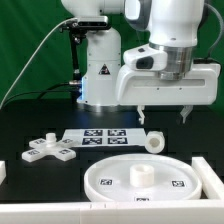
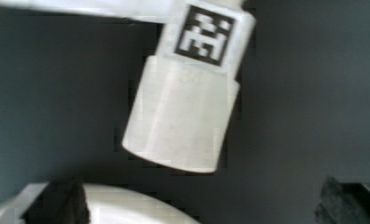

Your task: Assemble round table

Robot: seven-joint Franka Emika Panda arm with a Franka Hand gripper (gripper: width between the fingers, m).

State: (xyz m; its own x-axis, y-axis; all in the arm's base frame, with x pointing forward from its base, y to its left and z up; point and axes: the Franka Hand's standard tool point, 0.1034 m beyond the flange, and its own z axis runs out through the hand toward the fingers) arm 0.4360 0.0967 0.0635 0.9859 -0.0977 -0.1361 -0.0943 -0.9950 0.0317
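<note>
A black tabletop point(image 1: 30, 125) fills the scene, with green cloth behind at the exterior view's left and the arm's white base at the back; above the surface hangs the gripper point(image 1: 165, 115), its jaws spread wide with nothing between them, clear of the table; just below it the long cylinder point(image 1: 155, 142) lies on its side, untouched, just beside one end of the marker board point(image 1: 103, 136); the wrist view shows that cylinder point(image 2: 185, 115) slanting across the dark surface, a black-and-white square tag point(image 2: 208, 35) at one end; nearer the exterior camera rests the large round disc point(image 1: 160, 165), its central hub point(image 1: 141, 174) facing up; the small cross-shaped piece point(image 1: 47, 150) lies well apart, toward the exterior view's left.
</note>
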